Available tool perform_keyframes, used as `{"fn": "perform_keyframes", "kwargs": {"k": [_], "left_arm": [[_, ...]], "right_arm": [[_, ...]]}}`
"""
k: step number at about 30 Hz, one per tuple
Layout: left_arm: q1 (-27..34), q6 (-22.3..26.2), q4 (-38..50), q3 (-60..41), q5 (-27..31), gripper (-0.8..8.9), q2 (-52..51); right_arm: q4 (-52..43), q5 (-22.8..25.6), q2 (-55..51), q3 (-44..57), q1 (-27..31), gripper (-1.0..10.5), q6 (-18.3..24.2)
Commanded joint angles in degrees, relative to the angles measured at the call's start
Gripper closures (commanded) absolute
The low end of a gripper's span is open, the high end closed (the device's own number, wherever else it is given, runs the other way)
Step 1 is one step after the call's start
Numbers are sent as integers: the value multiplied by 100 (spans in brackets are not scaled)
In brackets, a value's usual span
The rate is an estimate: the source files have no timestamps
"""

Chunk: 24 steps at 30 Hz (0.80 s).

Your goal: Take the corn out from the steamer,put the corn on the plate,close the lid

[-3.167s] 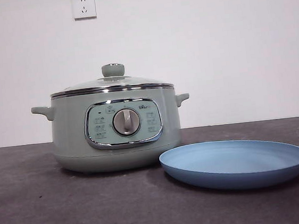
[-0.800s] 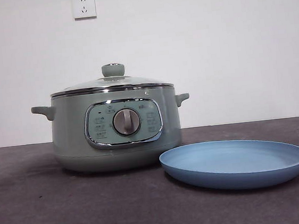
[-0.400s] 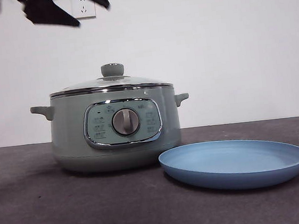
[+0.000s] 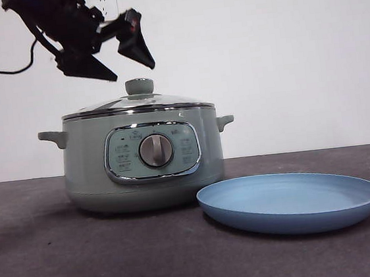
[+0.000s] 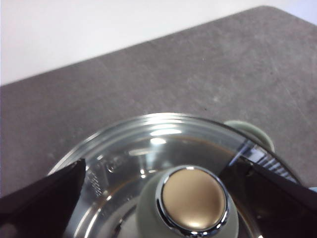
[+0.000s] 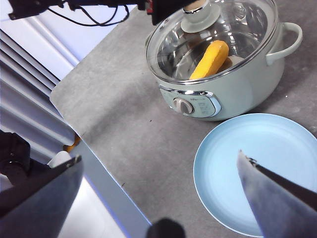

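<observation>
The left end effector (image 4: 127,62), jaws spread wide, hangs directly above the lid (image 4: 137,103) knob (image 5: 194,200); the right end effector (image 6: 158,198) waits open.

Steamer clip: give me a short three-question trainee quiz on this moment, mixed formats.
1. True or false: the lid sits on the steamer.
2. Where is the corn? A) on the plate B) inside the steamer C) in a pincer
3. Fill in: the left pincer hangs open just above the lid's ____.

Key: 1 true; 2 B; 3 knob. The right pincer waits high over the table, also open.
</observation>
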<state>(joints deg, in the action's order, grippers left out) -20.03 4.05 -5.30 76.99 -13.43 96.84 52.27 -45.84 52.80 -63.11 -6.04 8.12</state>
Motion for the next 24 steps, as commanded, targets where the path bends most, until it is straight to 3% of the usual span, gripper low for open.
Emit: {"fn": "perform_keyframes", "kwargs": {"k": [1,9,12,19,24], "left_arm": [[-76,70,20,11,4,290,177],[-280,70,-70,11,223,293,404],[-299,68,-87,11,319,392,404],[-313,44,-243,11,280,735,404],[-317,44,-380,11,267,792,402]], "right_arm": [[-31,133,9,-13,-9,407,7],[-33,273,9,-13,-7,407,9],[-31,273,9,-13,-7,407,9],[-33,275,9,-13,-7,407,28],[-46,278,9,-13,-7,408,31]]}}
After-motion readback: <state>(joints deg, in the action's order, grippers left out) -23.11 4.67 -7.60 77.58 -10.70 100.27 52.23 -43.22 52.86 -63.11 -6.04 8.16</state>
